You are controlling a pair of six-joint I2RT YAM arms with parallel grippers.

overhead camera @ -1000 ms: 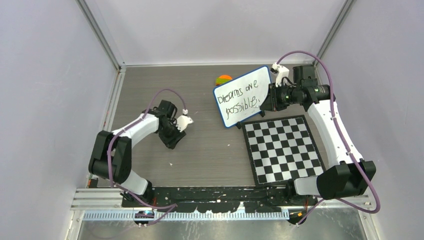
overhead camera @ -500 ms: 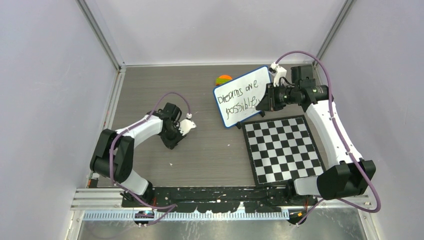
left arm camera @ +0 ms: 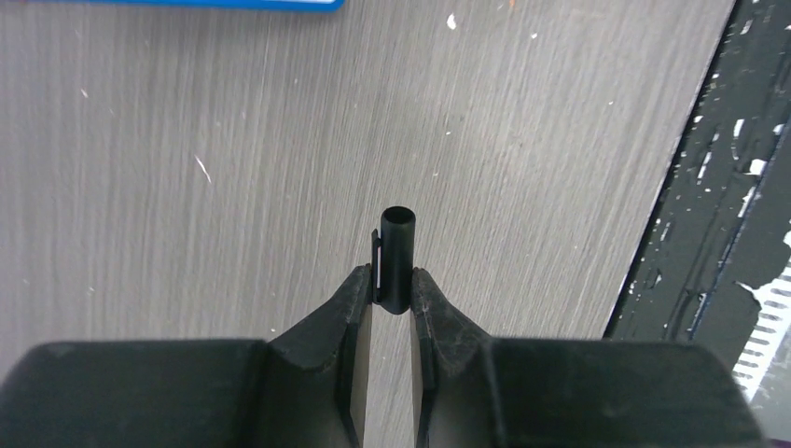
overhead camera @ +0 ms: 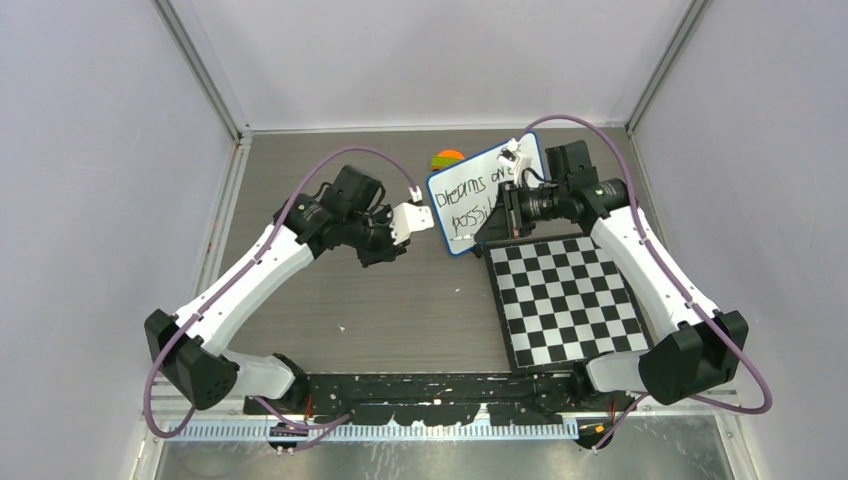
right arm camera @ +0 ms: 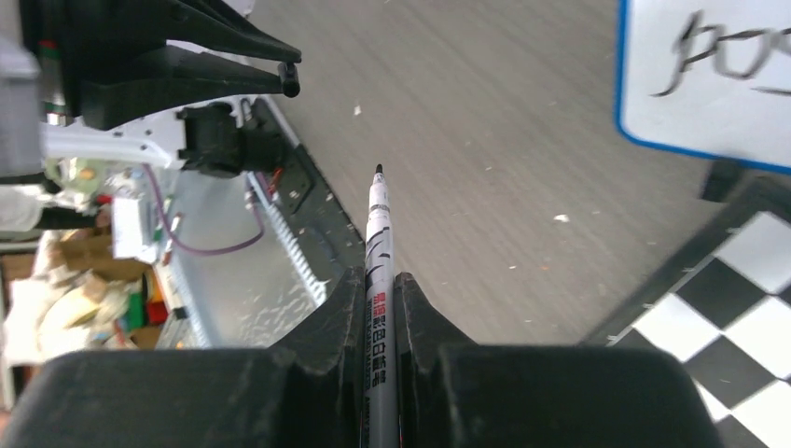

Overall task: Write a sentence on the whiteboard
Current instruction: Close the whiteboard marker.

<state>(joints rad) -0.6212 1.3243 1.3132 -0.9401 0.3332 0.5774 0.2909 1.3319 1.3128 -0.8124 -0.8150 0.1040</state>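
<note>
Top view: whiteboard (overhead camera: 480,195) sits upper centre on the table (overhead camera: 400,300), slanted. Checkered board (overhead camera: 567,298) lies lower right of it, its corner apparently touching the whiteboard's lower edge. Small round item (overhead camera: 447,158) just behind the whiteboard's upper left corner. Left gripper (overhead camera: 392,247), cap (left arm camera: 395,259) between its fingers, is left of the whiteboard. Right gripper (overhead camera: 497,218), marker (right arm camera: 378,224) between its fingers, is over its right half.

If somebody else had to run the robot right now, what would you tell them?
Left gripper: shut on the black marker cap.
Right gripper: shut on the uncapped marker, tip away from the board.
Whiteboard: at the back of the table, beside the checkered board.
Done: the sentence is on it in two lines, partly hidden by the right arm.
To do: probably capping the marker and putting it down.
</note>
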